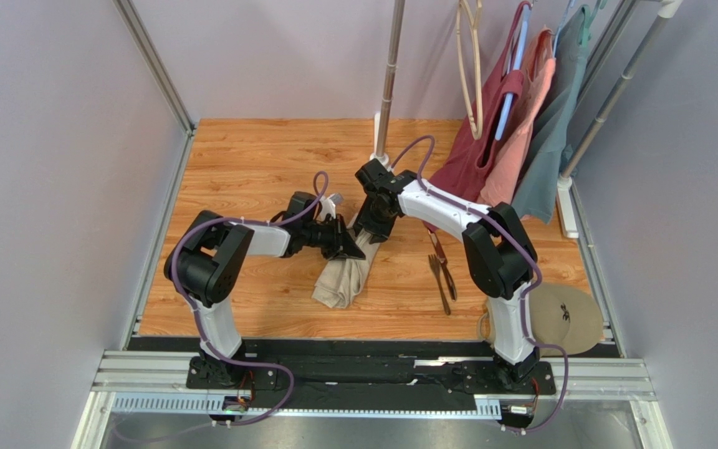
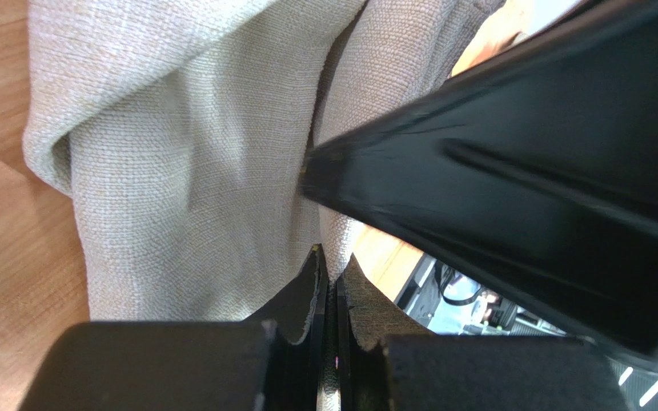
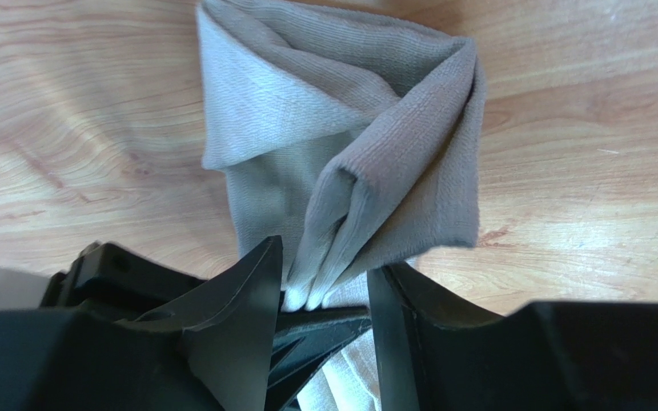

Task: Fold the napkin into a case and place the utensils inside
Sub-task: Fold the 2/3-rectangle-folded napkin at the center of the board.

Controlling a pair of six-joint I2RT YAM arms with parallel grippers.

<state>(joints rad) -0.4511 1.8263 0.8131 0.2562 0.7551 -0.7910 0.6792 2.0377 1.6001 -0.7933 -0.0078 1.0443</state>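
Left tool [image 2: 331,276] is pinched tight on an edge of the napkin [image 2: 178,171], which lies bunched at the middle of the tabletop [image 1: 260,159]. Right tool [image 3: 324,278] stands half open, straddling a raised fold. Utensils [image 1: 443,271] lie near the napkin's right.

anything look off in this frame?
The napkin is a crumpled bunch, not a flat fold. The left claw pinches one edge, and the right claw straddles a loose fold with its jaws apart. The utensils lie bare on the table beside it. Nothing is spilled or damaged.
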